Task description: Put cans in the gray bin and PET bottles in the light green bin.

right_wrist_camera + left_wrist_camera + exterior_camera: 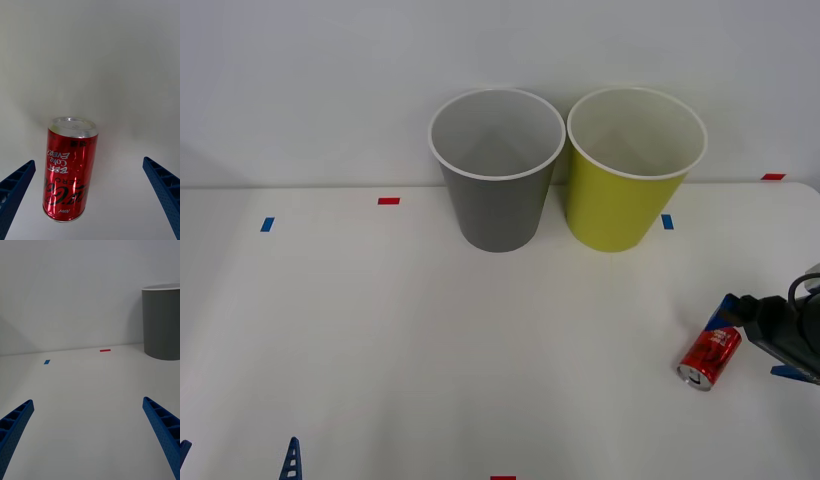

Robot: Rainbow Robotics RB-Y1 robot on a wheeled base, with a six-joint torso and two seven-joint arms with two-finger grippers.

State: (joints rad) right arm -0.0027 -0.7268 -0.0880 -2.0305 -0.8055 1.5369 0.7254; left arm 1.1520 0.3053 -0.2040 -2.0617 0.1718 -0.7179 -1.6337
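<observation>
Over at the near left corner of the table we've got our left gripper point(90, 435) parked in the air, fingers spread wide apart with nothing between them but bare white tabletop point(380, 340). Its wrist view looks across at a blue tape mark point(47, 362), a red tape mark point(105, 350) and the side of the gray bin point(163, 324).

Moving right, the gray bin point(497, 170) and the light green bin point(630, 175) stand upright side by side at the back of the table, right against the plain white wall point(330, 80), rims almost touching. More small red and blue tape marks dot the table around them.

Over on the right side, our right gripper point(90, 195) is also wide open and gripping nothing. The can point(710, 355) lies on its side on the table below the two blue fingers point(17, 187), closer to one of them, and we can't tell if it's touching.
</observation>
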